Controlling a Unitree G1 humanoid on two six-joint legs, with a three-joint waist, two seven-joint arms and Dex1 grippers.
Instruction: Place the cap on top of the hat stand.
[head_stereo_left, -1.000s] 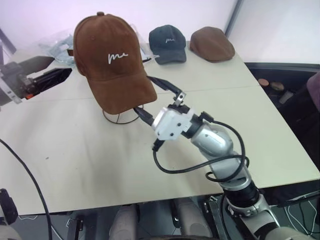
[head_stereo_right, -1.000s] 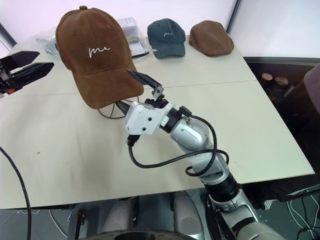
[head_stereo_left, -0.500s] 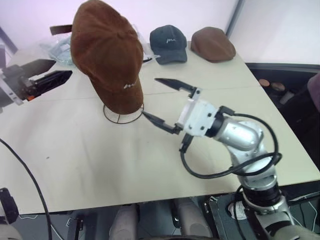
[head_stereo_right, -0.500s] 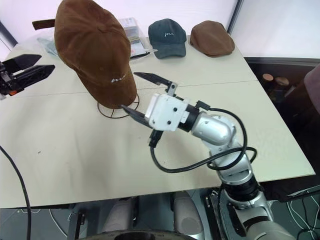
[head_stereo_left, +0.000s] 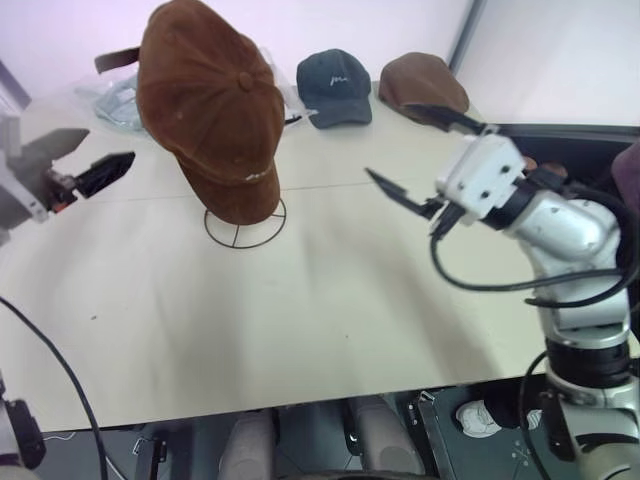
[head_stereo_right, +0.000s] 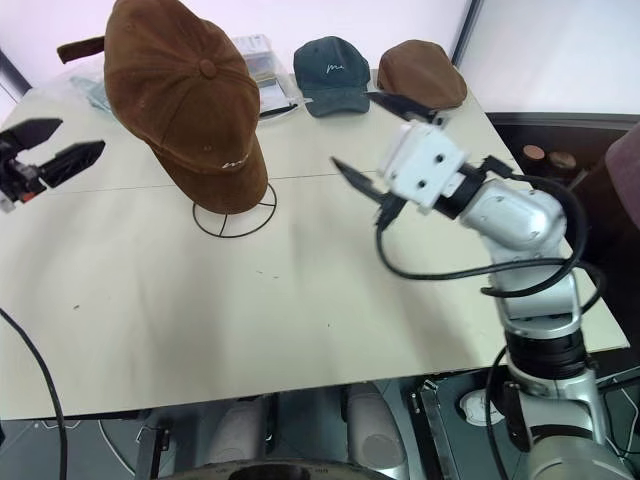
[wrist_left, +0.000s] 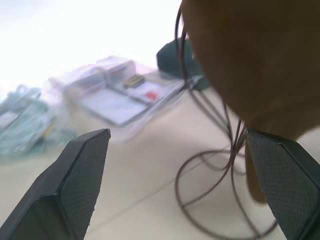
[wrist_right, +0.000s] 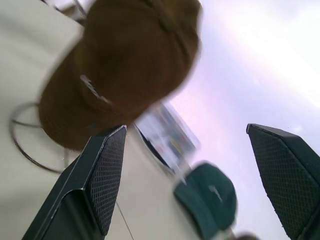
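The brown cap (head_stereo_left: 208, 105) hangs over the head of the wire hat stand (head_stereo_left: 245, 222), tilted so its crown button faces up and its brim with the white logo droops toward the front. My right gripper (head_stereo_left: 392, 142) floats open to the right of the cap, well apart from it, with nothing between its fingers. My left gripper (head_stereo_left: 103, 152) is open to the left of the cap, also apart and holding nothing. In the left wrist view the cap (wrist_left: 255, 60) and stand wires (wrist_left: 215, 165) lie just ahead. The right wrist view looks at the cap (wrist_right: 125, 70) from farther off.
A dark blue-grey cap (head_stereo_left: 335, 85) and a plain brown flat cap (head_stereo_left: 423, 85) lie at the table's far edge. Clear plastic bags (head_stereo_left: 115, 95) sit at the back left. The pale table (head_stereo_left: 300, 310) spreads wide in front of the stand.
My right gripper drew away from the cap, moving right and upward. The cap tipped forward on the stand so its brim now droops more steeply. My left gripper drifted slightly left and down.
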